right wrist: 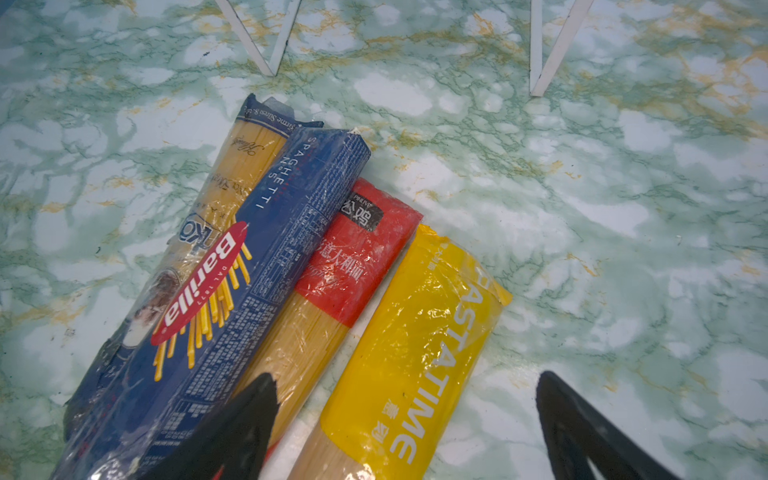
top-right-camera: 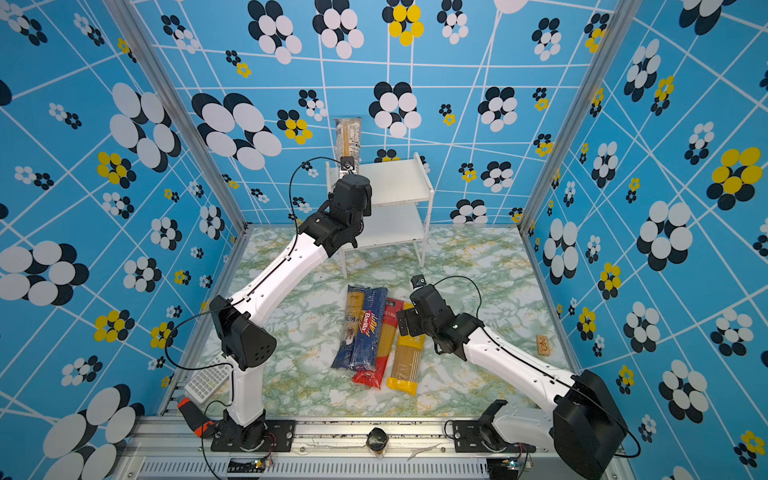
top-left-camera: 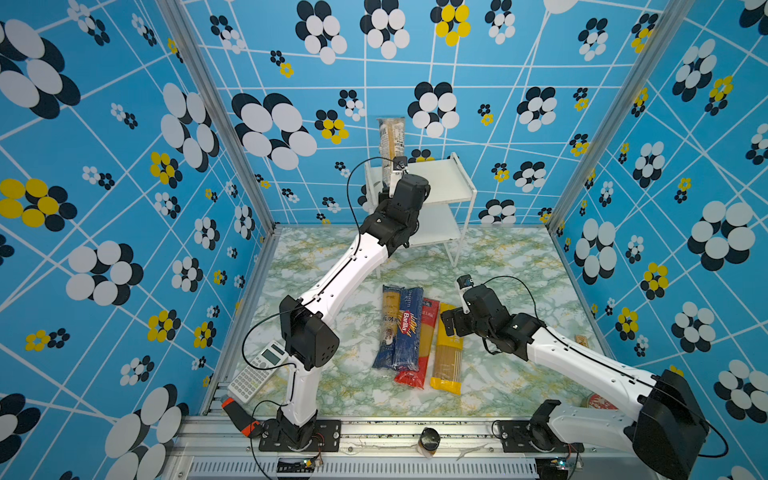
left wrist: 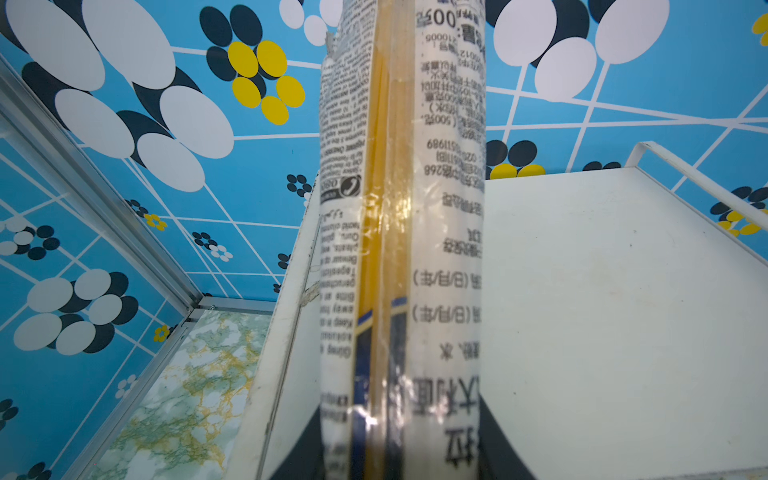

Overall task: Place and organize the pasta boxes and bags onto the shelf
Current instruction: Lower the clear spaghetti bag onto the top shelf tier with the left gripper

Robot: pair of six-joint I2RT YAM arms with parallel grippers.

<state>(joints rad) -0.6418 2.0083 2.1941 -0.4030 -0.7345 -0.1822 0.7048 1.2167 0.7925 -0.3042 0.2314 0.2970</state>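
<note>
left gripper (left wrist: 399, 455): jaws clamp upright spaghetti pack (top-left-camera: 390, 139) over shelf (top-left-camera: 446, 180) top board, left edge; pack's foot hidden by wrist (top-left-camera: 409, 189) | right gripper (right wrist: 405, 380): jaws wide above yellow-ended bag (right wrist: 419, 345) on bench (right wrist: 602, 199); only their tips show, bag's near end cut off

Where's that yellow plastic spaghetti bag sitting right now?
In both top views the yellow plastic spaghetti bag lies flat on the marbled tabletop, rightmost of four packs, beside the red-ended bag, under the open right gripper.
</note>
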